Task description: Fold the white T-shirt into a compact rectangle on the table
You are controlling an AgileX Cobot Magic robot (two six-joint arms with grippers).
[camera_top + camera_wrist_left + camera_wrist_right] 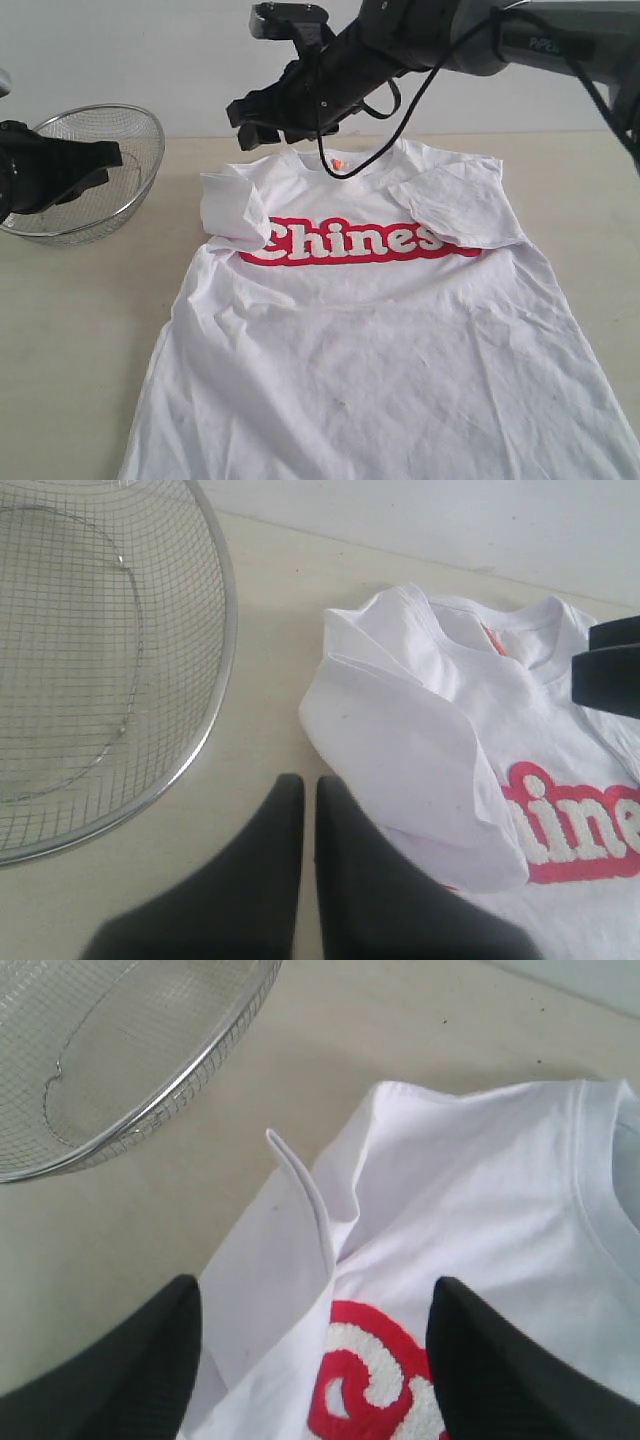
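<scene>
While stretched across the middle, holds right gripper (248, 122) fingers spread above wrinkled white T-shirt (380, 340), flat on smooth table (70, 330); left gripper (308, 785) fingers pressed together, empty, beside wire-mesh bowl (100, 660).

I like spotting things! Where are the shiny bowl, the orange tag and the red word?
wire-mesh bowl (135, 172), exterior view, on its mesh side.
orange neck tag (337, 163), exterior view, on the tag's middle.
"Chines" lettering (350, 242), exterior view, near the word's middle.

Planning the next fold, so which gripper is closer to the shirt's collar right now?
Right. The right gripper hangs open over the white T-shirt beside the collar; the left gripper is shut off the shirt, by the mesh bowl.
</scene>
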